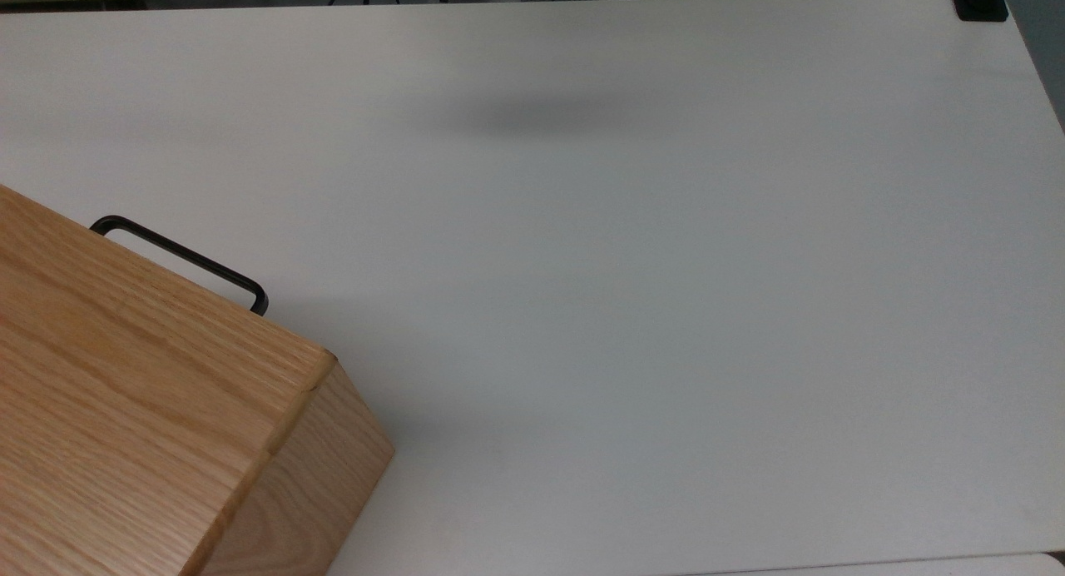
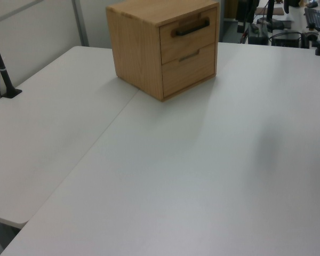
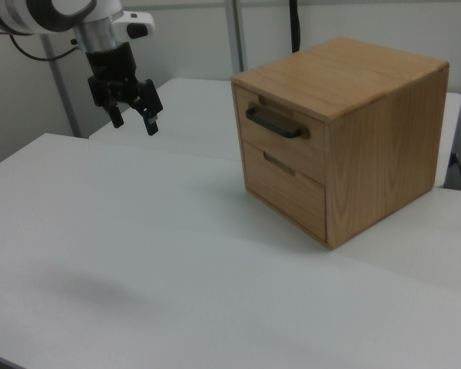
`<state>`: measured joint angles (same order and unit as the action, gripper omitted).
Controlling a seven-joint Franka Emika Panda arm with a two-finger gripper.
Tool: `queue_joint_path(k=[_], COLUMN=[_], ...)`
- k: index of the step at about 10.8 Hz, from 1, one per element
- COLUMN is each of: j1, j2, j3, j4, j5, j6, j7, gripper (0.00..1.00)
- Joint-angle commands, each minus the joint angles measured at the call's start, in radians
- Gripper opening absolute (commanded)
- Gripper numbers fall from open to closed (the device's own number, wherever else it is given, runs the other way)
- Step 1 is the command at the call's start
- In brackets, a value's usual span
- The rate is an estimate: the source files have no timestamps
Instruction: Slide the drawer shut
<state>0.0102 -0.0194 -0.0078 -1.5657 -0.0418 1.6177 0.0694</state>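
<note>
Light oak drawer (image 3: 280, 131), black bar handle (image 3: 273, 123): seated flush | black two-finger gripper (image 3: 133, 117): parted, empty, well apart | risk: further push shifts oak cabinet (image 3: 369, 138)

White arm (image 3: 31, 14) w/ grey joint band; black tool (image 3: 132, 117), two black fingers (image 3: 149, 119).

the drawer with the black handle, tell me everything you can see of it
The drawer is the upper of two in a light oak cabinet standing on the white table. Its flat wooden front carries a thin black bar handle. It sits pushed in, nearly flush with the cabinet's face. Nothing touches it; the gripper hangs open, well away.
</note>
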Motion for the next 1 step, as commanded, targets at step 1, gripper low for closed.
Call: queue_joint_path(k=[1], j1=[0.004], j2=[-0.011], j3=[-0.004], j4=[-0.02], j5=[-0.007], j6=[0.027], j7=[-0.013], gripper=[1.0])
